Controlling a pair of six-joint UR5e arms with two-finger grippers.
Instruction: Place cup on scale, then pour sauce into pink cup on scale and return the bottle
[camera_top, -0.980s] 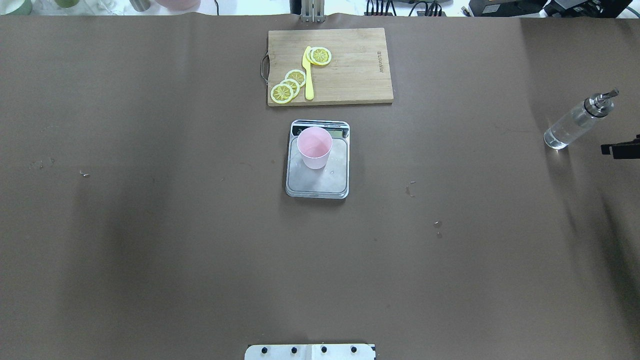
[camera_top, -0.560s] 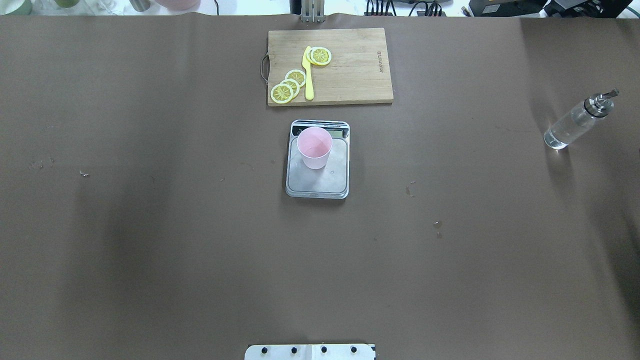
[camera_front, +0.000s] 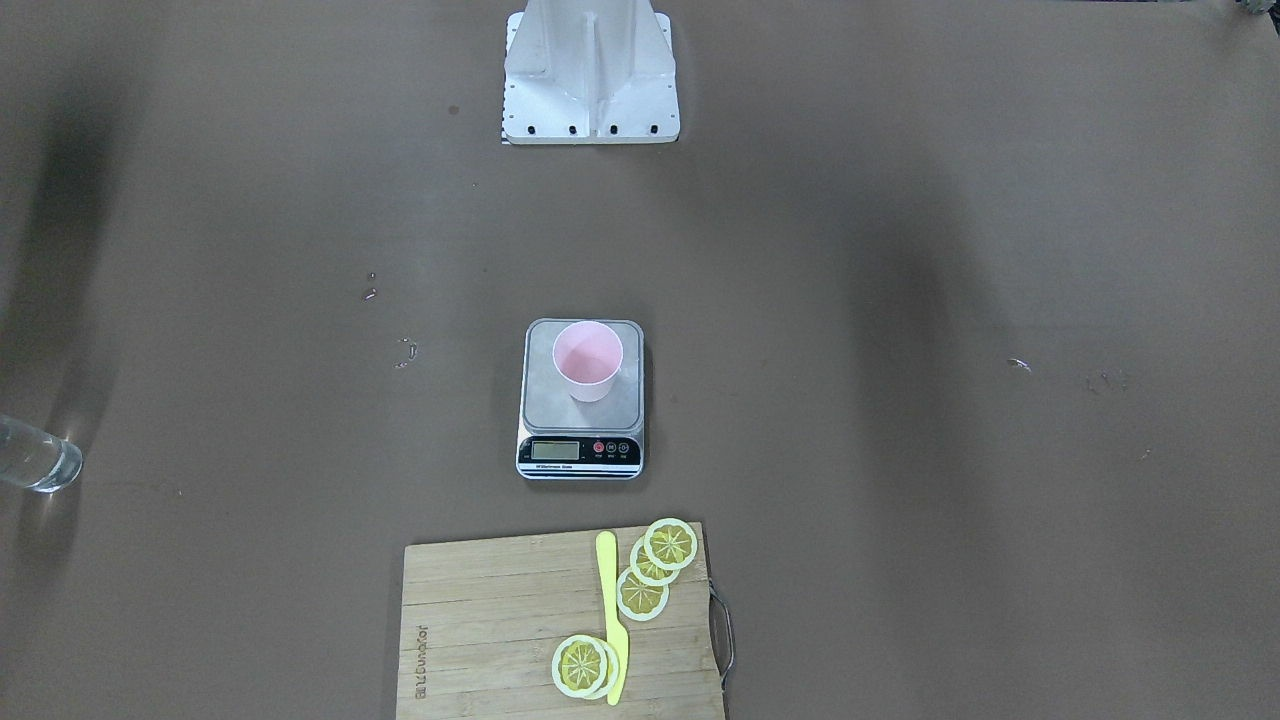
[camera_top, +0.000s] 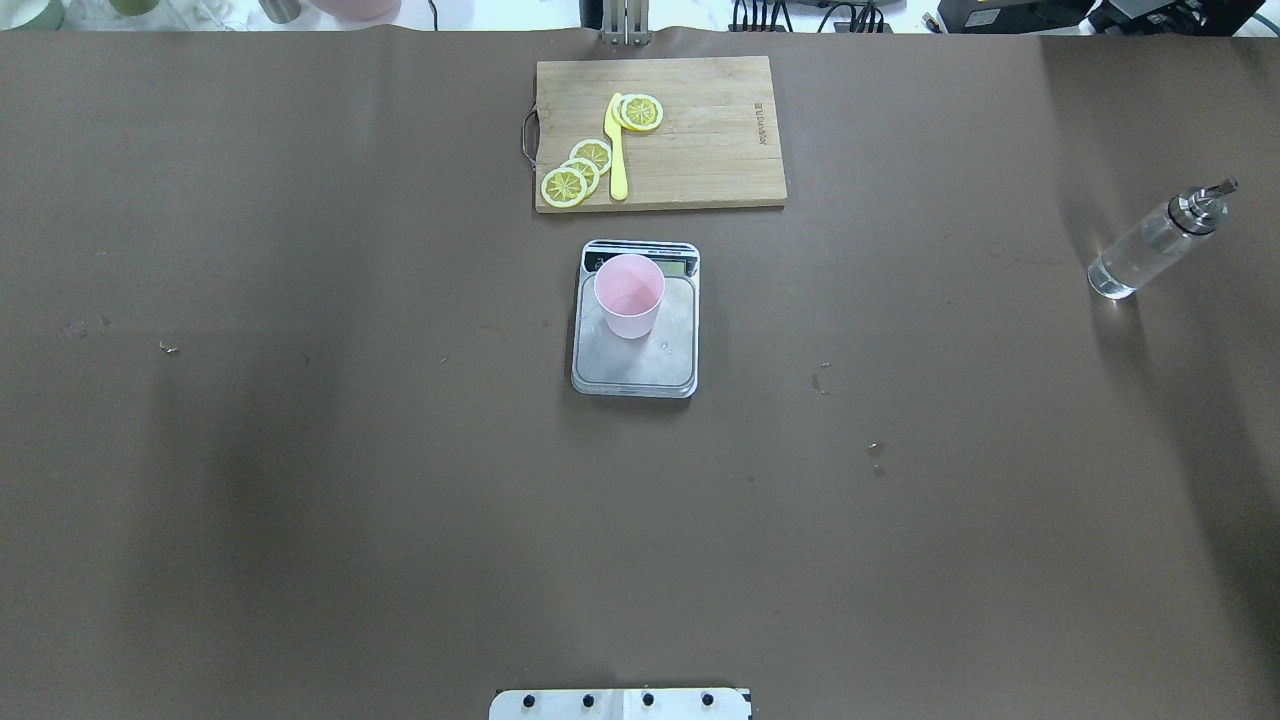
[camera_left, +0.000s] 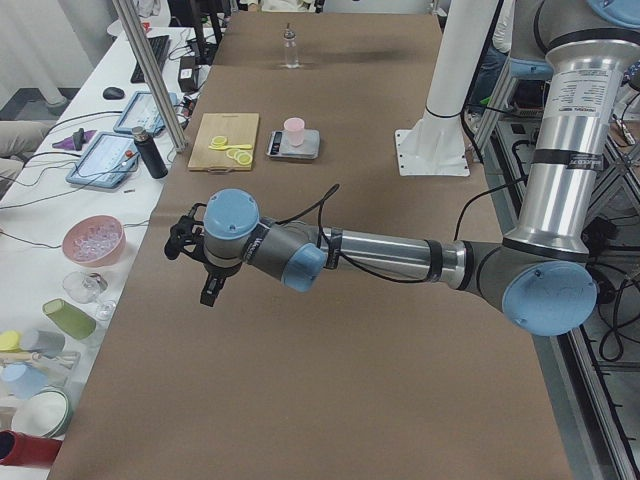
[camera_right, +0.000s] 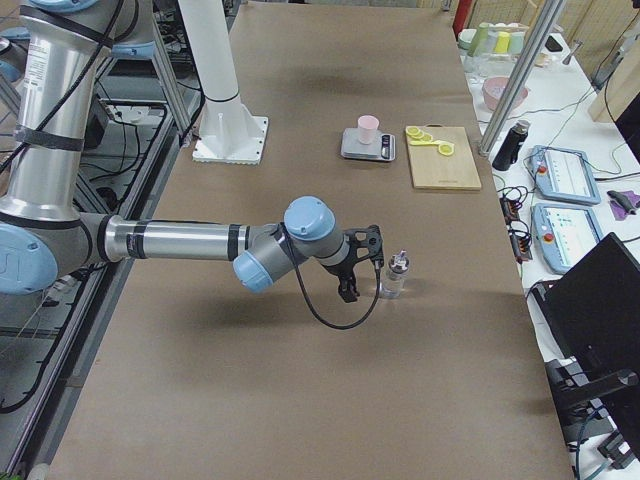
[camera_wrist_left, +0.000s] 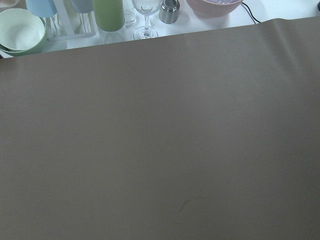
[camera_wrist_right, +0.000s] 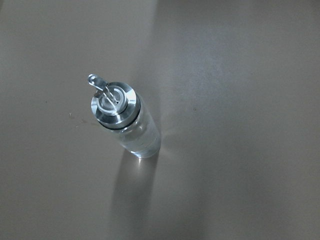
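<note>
The pale pink cup stands upright on the grey steel scale at the table's middle; both also show in the front-facing view, the cup on the scale. The clear glass bottle with its chrome spout stands alone at the far right, with clear sauce inside. The right wrist view looks down on the bottle. My right gripper hangs just beside the bottle, apart from it. My left gripper hovers over bare table far to the left. Both are open.
A wooden cutting board with lemon slices and a yellow knife lies behind the scale. The robot base plate sits at the near edge. Bowls and glasses stand past the table's back edge, on the left.
The black tip of my right gripper, at the overhead view's right edge a second ago, has drawn back out of that view. Bottle, cup and scale have not moved.
</note>
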